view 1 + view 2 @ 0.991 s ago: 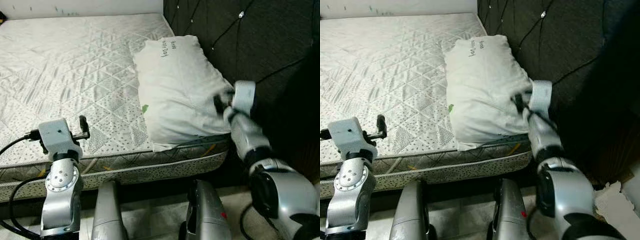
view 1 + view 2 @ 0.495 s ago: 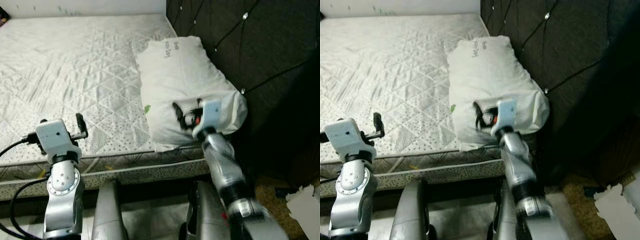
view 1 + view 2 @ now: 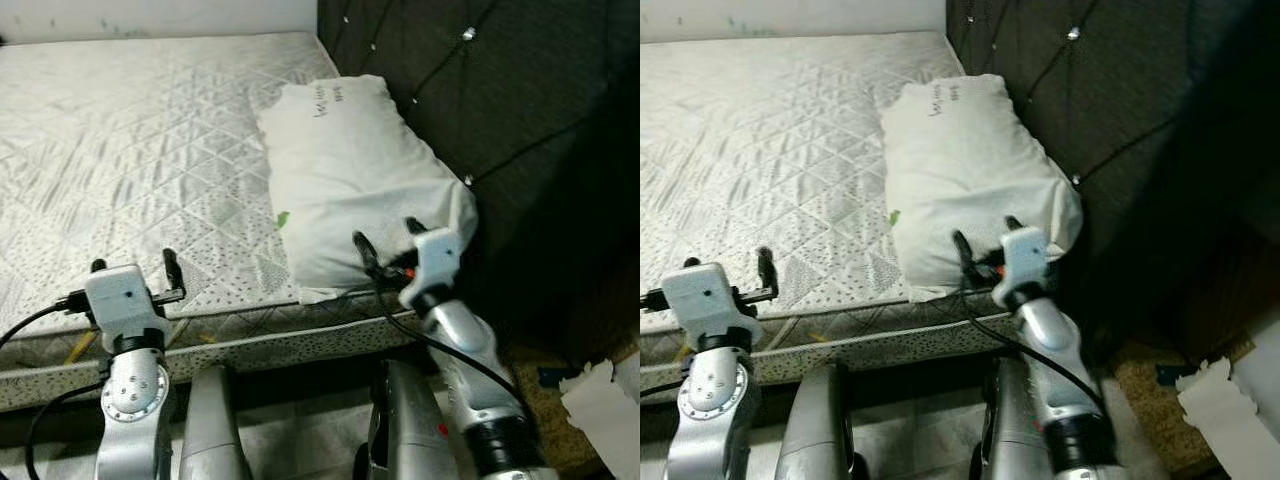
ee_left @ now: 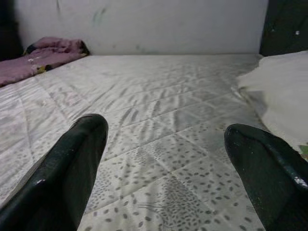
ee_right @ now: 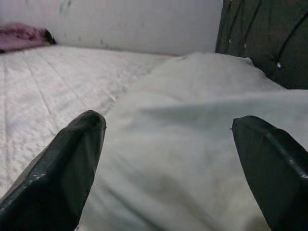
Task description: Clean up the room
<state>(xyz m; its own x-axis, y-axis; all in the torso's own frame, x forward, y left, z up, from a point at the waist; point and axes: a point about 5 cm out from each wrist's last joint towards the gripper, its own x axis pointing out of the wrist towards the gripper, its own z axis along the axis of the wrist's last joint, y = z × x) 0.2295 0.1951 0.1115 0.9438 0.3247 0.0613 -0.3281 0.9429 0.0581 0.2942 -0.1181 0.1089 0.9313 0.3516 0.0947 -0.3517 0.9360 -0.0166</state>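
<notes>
The pillow (image 3: 360, 175) is lying at the head end of the mattress (image 3: 140, 150), pressed against the dark tufted headboard (image 3: 480, 90), with its near corner sagging over the mattress edge. It looks soft and plump, its white cover creased and bearing some dark handwriting near the far end. The right gripper (image 3: 388, 240) is hovering at that near end with its jaws spread apart, holding nothing; whether the fingers are touching the cover I cannot tell. The left gripper (image 3: 130, 266) is waiting above the mattress edge, well apart from the pillow, jaws also apart and empty. The mattress is bare, quilted in diamonds with a speckled print. A crumpled pink cloth (image 4: 43, 53) is lying at the far corner, so tidying seems only partly done; paper scraps (image 3: 600, 385) are sitting on the floor beside the bed.
</notes>
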